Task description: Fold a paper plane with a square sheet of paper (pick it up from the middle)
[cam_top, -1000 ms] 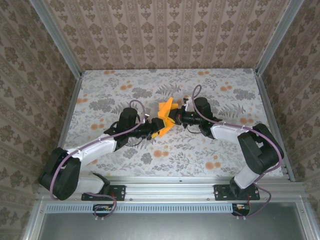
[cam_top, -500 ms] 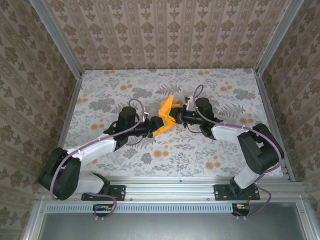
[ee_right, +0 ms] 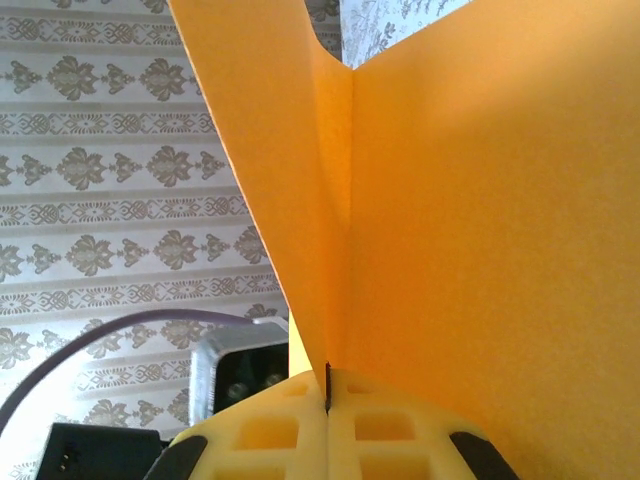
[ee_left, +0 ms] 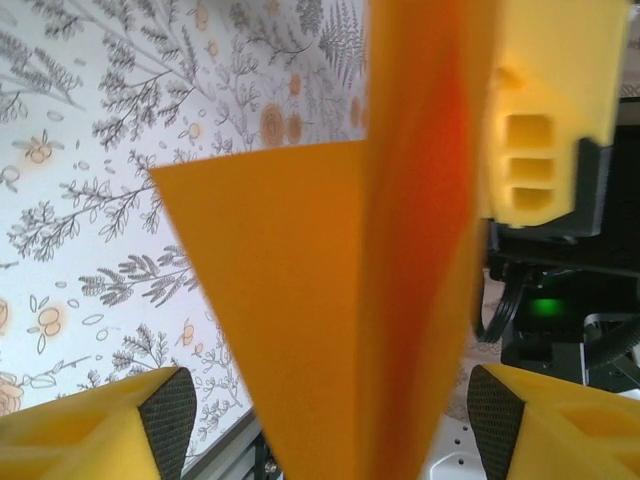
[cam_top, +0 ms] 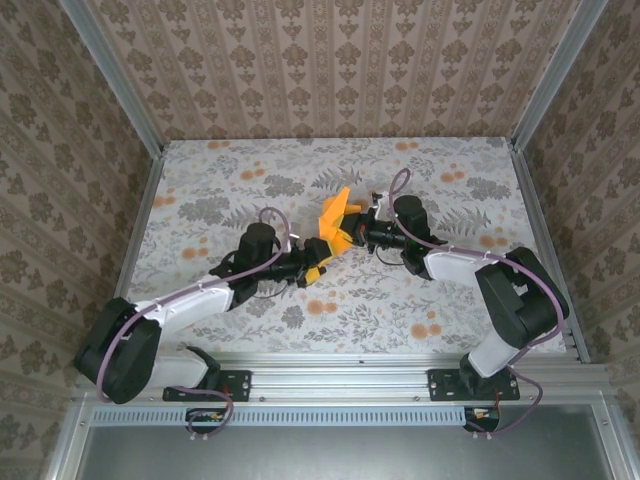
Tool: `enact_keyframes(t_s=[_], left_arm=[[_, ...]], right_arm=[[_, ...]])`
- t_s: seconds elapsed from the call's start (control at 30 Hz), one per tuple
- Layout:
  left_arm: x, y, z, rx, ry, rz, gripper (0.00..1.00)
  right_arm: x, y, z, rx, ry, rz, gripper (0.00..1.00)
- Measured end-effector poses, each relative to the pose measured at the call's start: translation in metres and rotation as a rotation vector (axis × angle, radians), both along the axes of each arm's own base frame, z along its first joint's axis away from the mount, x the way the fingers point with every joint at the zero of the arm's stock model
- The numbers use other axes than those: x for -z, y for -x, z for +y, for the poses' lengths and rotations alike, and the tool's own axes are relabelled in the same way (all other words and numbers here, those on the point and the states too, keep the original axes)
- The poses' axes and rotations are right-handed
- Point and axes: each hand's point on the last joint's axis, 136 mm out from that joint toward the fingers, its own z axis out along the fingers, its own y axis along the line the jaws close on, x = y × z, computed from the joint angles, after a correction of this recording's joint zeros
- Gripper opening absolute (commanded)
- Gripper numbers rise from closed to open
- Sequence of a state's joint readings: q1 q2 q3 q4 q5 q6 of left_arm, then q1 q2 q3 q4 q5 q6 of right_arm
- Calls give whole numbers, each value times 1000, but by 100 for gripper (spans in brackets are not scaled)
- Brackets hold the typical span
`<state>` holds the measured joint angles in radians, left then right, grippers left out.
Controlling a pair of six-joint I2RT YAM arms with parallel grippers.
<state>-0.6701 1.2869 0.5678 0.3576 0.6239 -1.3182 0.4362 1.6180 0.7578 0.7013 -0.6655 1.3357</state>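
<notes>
trouble starts nearest the arm bases, with the left gripper [ee_left: 330,425]: its jaws stand spread on either side of the orange sheet [ee_left: 300,290], pads clear of the paper as far as i can tell, so it carries nothing. the whole hold falls to the right gripper [ee_right: 328,398], whose yellow fingers [ee_right: 270,435] are pinched tight on the sheet beside a crease, keeping it upright in the air over the middle of the table [cam_top: 200,180]. i judge the risks so: one narrow pinch on thin paper may let it swing or slip; if the left jaws close off the crease line they would press in a skewed fold (hard to undo in a plane); and two grips pulling apart could buckle or tear it. no brand, label or lettering can be read anywhere, just a small green light [ee_left: 545,305] on dark hardware beyond the sheet, flower print on the tabletop, and patterned wallpaper [cam_top: 330,70] at the back.
</notes>
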Motion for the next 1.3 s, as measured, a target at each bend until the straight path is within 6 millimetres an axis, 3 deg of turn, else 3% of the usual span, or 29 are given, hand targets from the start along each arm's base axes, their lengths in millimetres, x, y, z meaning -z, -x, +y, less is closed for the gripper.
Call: enact_keyframes(t_s=[0.17,0.5,0.9,1.3], left_arm=[[-2,-3,-1,-35,20,17,70],[-29,-16,-8,-60,84,-34,44],[-31,-22,-5,-65,59,-44,19],[-26,-22,-1,-37,-8,-68,10]], right_arm=[[-7,0,-1,4,-10,-16,0],[-6,7,-4,6,-11,-17,0],[-4,10,-6,7,-8,-12,0],[-3,11,-5,3,-8,-12,3]])
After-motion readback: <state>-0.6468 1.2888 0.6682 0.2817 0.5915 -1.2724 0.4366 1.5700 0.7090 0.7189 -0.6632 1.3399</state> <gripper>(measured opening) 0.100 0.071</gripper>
